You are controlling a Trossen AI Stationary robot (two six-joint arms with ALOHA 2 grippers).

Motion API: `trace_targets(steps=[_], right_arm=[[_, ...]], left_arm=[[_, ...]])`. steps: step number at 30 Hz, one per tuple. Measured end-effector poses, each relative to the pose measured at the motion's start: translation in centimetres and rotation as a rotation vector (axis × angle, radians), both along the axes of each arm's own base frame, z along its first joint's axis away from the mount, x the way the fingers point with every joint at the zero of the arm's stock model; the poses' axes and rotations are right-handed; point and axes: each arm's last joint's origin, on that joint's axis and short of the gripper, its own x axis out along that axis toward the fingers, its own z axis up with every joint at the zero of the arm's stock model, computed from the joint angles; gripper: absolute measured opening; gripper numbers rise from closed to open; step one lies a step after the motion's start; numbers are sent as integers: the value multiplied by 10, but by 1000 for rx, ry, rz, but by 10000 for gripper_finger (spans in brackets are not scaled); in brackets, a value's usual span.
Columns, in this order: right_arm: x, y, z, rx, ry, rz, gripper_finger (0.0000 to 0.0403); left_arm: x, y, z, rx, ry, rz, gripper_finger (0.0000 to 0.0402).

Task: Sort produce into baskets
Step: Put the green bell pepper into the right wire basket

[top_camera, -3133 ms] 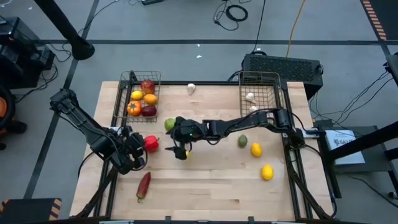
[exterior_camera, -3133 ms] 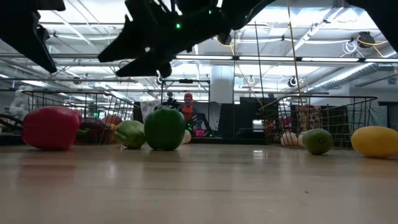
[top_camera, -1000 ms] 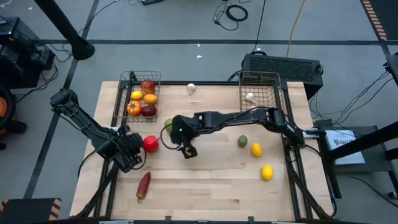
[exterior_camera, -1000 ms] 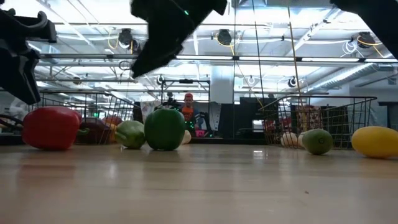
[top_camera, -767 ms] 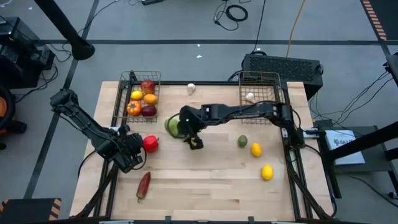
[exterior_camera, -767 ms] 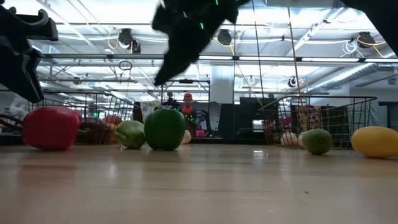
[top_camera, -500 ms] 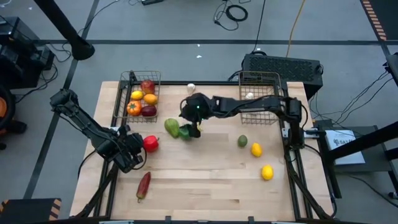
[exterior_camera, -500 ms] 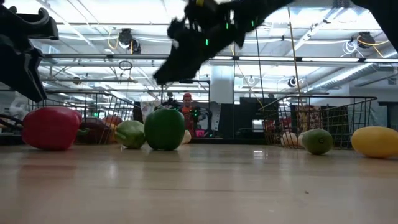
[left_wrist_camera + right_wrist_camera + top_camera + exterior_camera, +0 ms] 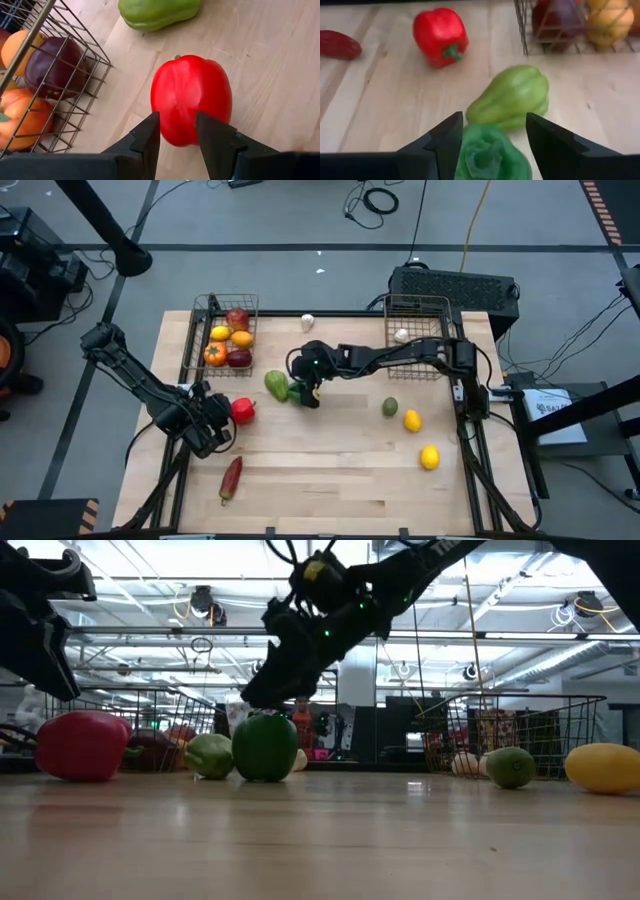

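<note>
The right gripper (image 9: 312,392) hangs over the middle of the surface (image 9: 340,470), right above the dark green pepper (image 9: 490,155). In the right wrist view that pepper sits squarely between the two jaws, which stand apart on either side of it and do not yet appear to press it. So the coming grasp turns on a straight drop and squeeze; the pepper stands roughly upright with no clear long axis. Touching it on its left lies the pale green pepper (image 9: 275,385), its long axis slanting toward the left basket (image 9: 198,340), so it could be nudged.

The left gripper (image 9: 177,135) waits at the near left, jaws apart with the red pepper (image 9: 242,410) just ahead of them, not held. The right arm is plainly the nearer one to the dark green pepper.

Compared with a second ago, the right gripper has shifted only a little at the dark green pepper, its jaws narrowing. The left arm is unchanged.
</note>
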Motion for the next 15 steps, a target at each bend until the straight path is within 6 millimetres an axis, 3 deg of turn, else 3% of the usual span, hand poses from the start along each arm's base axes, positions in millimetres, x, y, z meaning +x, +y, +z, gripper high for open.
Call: trace_targets(steps=[15], right_arm=[[-4, 1, -10, 27, 55, -26, 161]], left_arm=[[0, 1, 0, 21, 2, -6, 132]])
